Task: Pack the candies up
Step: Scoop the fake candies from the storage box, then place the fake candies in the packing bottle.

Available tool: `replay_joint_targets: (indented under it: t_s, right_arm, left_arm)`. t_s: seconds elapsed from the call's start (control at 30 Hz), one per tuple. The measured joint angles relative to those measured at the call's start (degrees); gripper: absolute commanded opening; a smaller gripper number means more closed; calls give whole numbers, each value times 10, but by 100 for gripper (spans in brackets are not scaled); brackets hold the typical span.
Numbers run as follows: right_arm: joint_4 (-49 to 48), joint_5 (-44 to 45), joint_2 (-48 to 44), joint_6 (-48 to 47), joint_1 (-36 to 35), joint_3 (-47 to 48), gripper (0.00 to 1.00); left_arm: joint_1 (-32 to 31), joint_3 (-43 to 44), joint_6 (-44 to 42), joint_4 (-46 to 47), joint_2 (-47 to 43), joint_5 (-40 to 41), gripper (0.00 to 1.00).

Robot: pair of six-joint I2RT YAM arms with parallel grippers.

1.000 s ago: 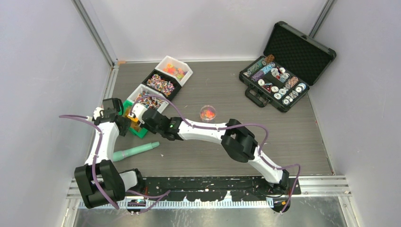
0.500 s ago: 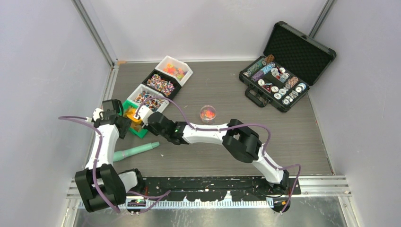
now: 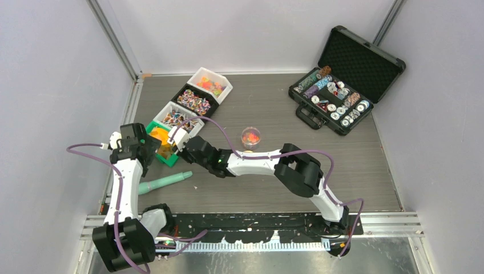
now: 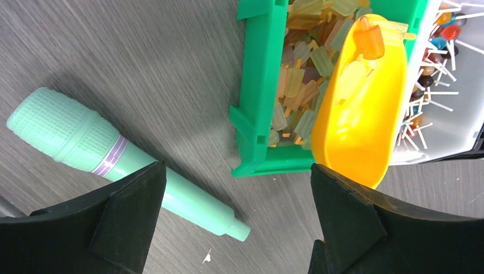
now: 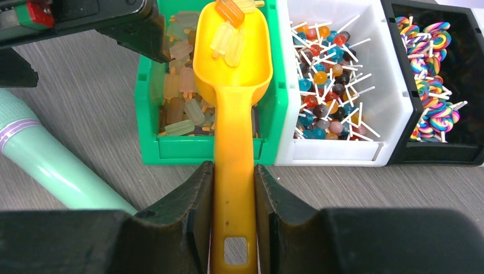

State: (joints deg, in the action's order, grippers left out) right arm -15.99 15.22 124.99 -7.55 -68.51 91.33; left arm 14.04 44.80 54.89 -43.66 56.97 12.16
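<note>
My right gripper (image 5: pixel 233 222) is shut on the handle of the orange scoop (image 5: pixel 233 63). The scoop's bowl hovers over the green bin (image 5: pixel 205 149) and carries a few pale yellow and orange candies (image 5: pixel 227 35). More golden candies (image 4: pixel 297 85) fill that bin. My left gripper (image 4: pixel 237 222) stands wide open above the table, just in front of the green bin (image 4: pixel 257 114), with nothing between its fingers. From above, the left gripper (image 3: pixel 142 149) sits left of the bin and the right gripper (image 3: pixel 176 141) right of it. A small clear cup (image 3: pixel 250 136) of orange-red candies stands mid-table.
A mint-green tube (image 3: pixel 162 181) lies on the table near the left arm. Beyond the green bin stand a white bin of lollipops (image 5: pixel 331 74), a black bin of striped swirl candies (image 5: pixel 434 85) and another white bin (image 3: pixel 210 84). An open black chip case (image 3: pixel 337 97) sits far right.
My left gripper has opened wide and drawn back a little from the green bin. The right arm has shifted slightly, keeping the scoop over the bin.
</note>
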Motion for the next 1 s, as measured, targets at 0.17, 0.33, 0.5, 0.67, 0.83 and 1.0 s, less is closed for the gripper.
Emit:
replay_joint_targets:
  t_s: [0.17,0.33,0.5,0.67,0.83,1.0]
  right_arm:
    - [-43,-8,-21,-5,0,-44,0]
    - [-82,-19,-39,-13,0,-88,0]
    - [-114,-29,-46,-19,0,-118,0]
    - [-135,-31,-61,-26,0,-146,0]
    - [-163,-29,-89,-31,0,-176,0]
    - [-186,-21,-120,-40,0,-203,0]
  left_arm:
    - [-5,19,-14,-27,-1,1,100]
    - [-9,40,-23,-34,-7,-5,100]
    - [-9,48,-35,-35,-9,-40,100]
    - [-16,75,-39,-60,-10,-59,100]
    - [-24,135,-40,-92,-9,-84,100]
    - [-31,174,-42,-114,-11,-95,100]
